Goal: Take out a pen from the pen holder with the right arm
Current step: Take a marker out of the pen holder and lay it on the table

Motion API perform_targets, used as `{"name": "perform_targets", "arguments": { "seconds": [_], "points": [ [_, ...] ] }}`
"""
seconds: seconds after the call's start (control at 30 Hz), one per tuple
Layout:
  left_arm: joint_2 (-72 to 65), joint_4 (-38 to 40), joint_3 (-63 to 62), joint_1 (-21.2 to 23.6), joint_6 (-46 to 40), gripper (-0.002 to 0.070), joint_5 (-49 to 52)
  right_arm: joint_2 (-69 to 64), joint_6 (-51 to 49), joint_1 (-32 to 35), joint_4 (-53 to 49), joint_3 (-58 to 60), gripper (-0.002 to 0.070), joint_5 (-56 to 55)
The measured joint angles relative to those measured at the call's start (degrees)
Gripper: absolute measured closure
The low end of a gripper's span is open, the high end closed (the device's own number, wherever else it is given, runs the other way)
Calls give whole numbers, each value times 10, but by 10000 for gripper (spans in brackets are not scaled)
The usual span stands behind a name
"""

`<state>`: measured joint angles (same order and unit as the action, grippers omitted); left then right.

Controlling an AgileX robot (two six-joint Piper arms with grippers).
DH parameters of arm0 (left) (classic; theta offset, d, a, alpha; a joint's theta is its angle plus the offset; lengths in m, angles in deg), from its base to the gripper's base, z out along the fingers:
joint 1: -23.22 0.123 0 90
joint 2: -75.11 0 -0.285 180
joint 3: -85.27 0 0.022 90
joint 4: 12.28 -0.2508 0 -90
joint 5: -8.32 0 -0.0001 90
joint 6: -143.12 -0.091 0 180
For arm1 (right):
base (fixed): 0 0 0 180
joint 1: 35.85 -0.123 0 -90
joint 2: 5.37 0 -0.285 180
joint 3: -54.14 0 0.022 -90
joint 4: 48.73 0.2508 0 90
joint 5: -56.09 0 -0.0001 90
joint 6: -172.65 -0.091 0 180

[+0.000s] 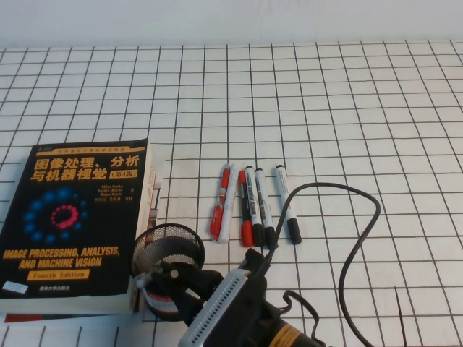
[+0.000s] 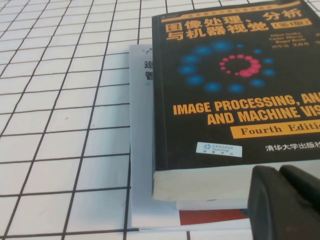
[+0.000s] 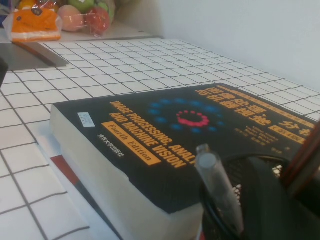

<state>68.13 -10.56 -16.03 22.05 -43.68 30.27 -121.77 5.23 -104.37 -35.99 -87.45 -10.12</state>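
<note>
The right hand (image 1: 163, 280) is at the near rim of the pen holder (image 1: 170, 246), reaching in from the holder's right side. Whether it is spread or already pinching a pen I cannot tell, as the arm's body covers it in the high view. The left hand (image 2: 280, 192) hangs to the left of the holder, over the near edge of the book (image 1: 69, 217). It is pressed together and holds nothing.

The step in hand looks like the grasp itself, with the hand set at the holder's mouth and no pen lifted clear. The next move probably calls for a firm pinch on one shaft. After that comes a straight pull upward, so that the light mesh cup is not dragged or tipped against the book just beside it.

A pen (image 3: 216, 187) with a pale grey, translucent cap stands tilted in the holder, and a reddish one (image 3: 305, 155) leans close by. It looks slim, smooth and easy to let slip. Six more pens (image 1: 253, 202) lie side by side on the counter (image 1: 325, 108), beyond the holder and to its right.
</note>
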Motion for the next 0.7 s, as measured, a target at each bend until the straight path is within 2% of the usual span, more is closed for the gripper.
{"name": "perform_targets", "arguments": {
  "seconds": [0.33, 0.7],
  "points": [
    [0, 0, 0, 0, 0, 679, 0, 34, 1, 1, 22, 0, 643, 45],
    [0, 0, 0, 0, 0, 679, 0, 167, 46, 1, 57, 0, 643, 134]
  ]
}}
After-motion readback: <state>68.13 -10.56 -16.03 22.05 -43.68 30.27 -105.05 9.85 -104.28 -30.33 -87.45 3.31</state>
